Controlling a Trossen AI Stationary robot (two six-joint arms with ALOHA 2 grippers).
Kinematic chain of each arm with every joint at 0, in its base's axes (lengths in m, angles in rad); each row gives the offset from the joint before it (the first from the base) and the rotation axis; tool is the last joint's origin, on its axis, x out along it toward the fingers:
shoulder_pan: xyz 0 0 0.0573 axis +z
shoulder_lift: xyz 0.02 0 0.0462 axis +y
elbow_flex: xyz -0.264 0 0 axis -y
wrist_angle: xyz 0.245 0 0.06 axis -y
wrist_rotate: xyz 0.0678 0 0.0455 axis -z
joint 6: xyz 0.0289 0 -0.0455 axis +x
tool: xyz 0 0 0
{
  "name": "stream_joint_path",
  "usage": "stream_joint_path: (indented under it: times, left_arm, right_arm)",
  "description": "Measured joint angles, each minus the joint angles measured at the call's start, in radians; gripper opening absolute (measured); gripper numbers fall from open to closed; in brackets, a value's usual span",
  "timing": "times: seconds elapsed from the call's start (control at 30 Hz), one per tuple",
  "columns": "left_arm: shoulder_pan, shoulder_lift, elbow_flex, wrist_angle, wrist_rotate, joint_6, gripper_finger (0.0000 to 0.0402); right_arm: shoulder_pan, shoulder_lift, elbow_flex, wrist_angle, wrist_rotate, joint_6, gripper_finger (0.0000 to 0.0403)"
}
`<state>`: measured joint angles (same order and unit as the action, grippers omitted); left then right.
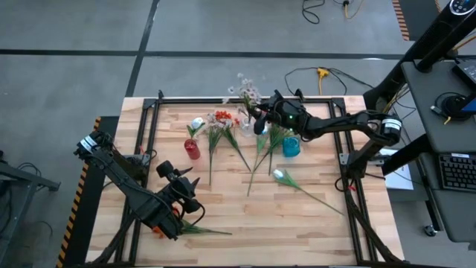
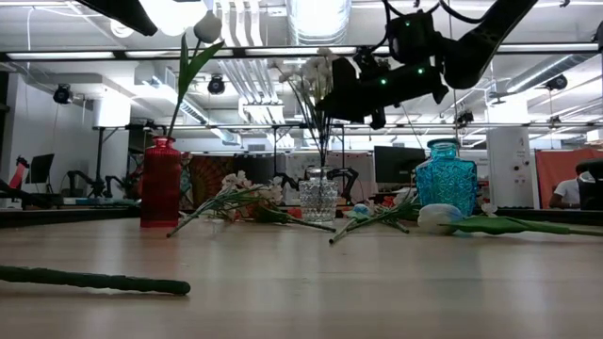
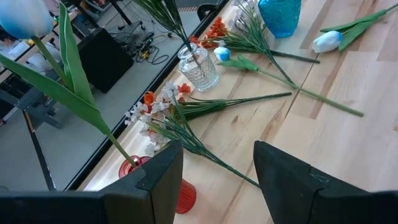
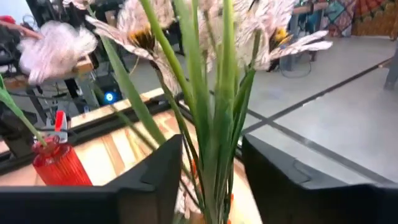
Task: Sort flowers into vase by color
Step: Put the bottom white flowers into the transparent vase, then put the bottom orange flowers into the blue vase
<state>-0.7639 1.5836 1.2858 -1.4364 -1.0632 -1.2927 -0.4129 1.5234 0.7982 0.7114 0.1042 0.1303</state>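
Observation:
A clear glass vase [image 1: 246,128] at the table's far middle holds a pale pink-white spray [image 1: 248,93]. My right gripper [image 4: 211,149] hangs level just above that vase, open, with the spray's green stalks [image 4: 217,118] standing between its fingers. A red vase [image 1: 193,149] holds a white tulip [image 3: 25,18]. A blue vase [image 1: 291,146] stands to the right. Orange-red and pink-white stems [image 1: 222,130] lie on the table between the vases, and a white tulip [image 1: 279,175] lies nearer. My left gripper [image 3: 217,155] is open at the near left, holding nothing. My right gripper has the spray's stalks [image 4: 205,168] between its open fingers, coming level from the table's right. Whether either finger touches them cannot be told. The spray stands upright with its lower end in the clear vase.
A green-stemmed orange flower [image 1: 204,229] lies on the table by the left arm, near the front edge. Loose flowers [image 3: 205,106] cover the middle between the vases. Black frame rails [image 1: 223,99] run along the table's edges.

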Motion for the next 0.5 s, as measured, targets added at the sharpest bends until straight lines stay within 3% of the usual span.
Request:
stream_joint_path:
  times: [0.5]
  left_arm:
    - [0.000,0.000,0.000,0.017,0.000,0.000,0.0180]
  right_arm:
    - [0.001,-0.247,0.000,-0.360,-0.011,0.018,0.0296]
